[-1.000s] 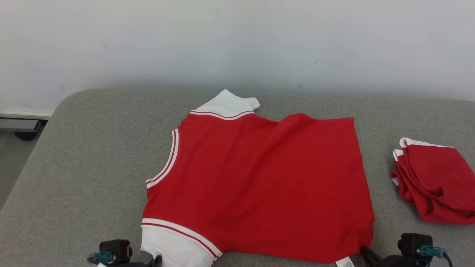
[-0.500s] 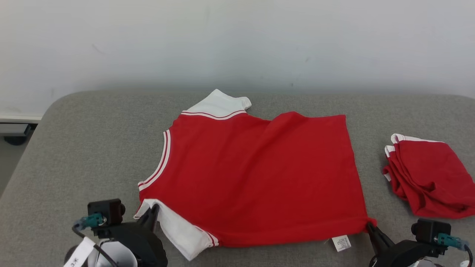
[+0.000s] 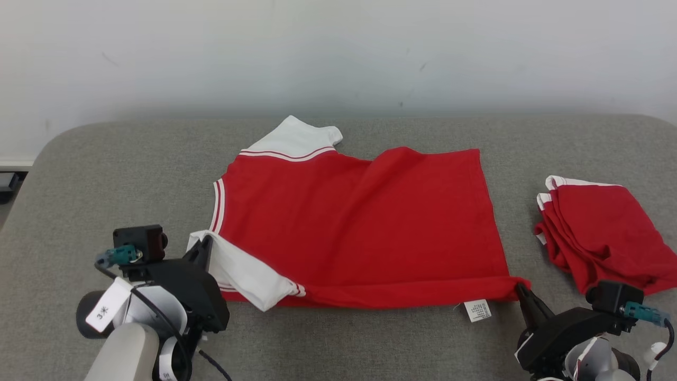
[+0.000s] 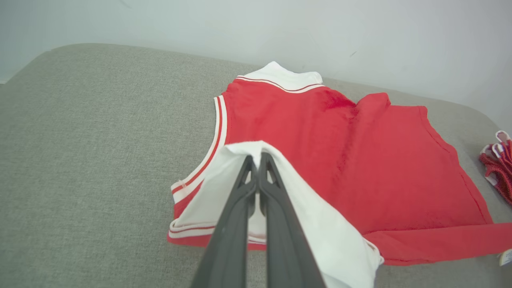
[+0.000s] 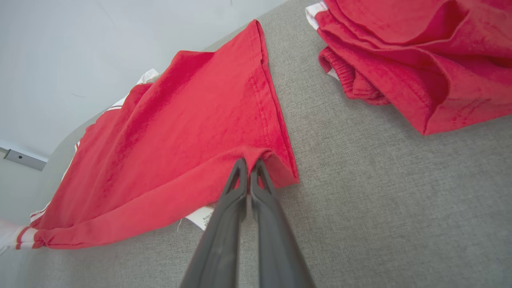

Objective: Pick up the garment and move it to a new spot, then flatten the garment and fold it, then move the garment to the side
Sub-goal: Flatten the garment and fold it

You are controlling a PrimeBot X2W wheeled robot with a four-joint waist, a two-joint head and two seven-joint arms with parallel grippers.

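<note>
Nearest the robot, the left gripper (image 3: 205, 244) is pinched tight on the near white sleeve (image 3: 248, 275). The right gripper (image 3: 518, 288) is likewise clamped, on the near right corner of the red hem, and a white label (image 3: 477, 310) lies just beside it on the grey cushion (image 3: 106, 174). The garment (image 3: 359, 211) lies spread at the middle of the cushion, neck to the left and hem to the right. Its near edge is lifted and turned over in a narrow band along its length. The far half is flat apart from one ridge running up toward the far edge, and the far sleeve (image 3: 296, 140) points at the wall (image 3: 338, 53). Judged progress: placing and flattening look done and the first fold has just begun. Still to do are carrying the near edge over to the far edge, any further folds, and moving the garment aside, probably toward the pile of folded red garments (image 3: 597, 238) at far right. Against a second ago: both grippers sat at the near edge with the sleeve and hem lying flat. They have since advanced away from the robot, rolling the edge with them. The head camera has also shifted, so the pile's apparent drift is not a real move.
</note>
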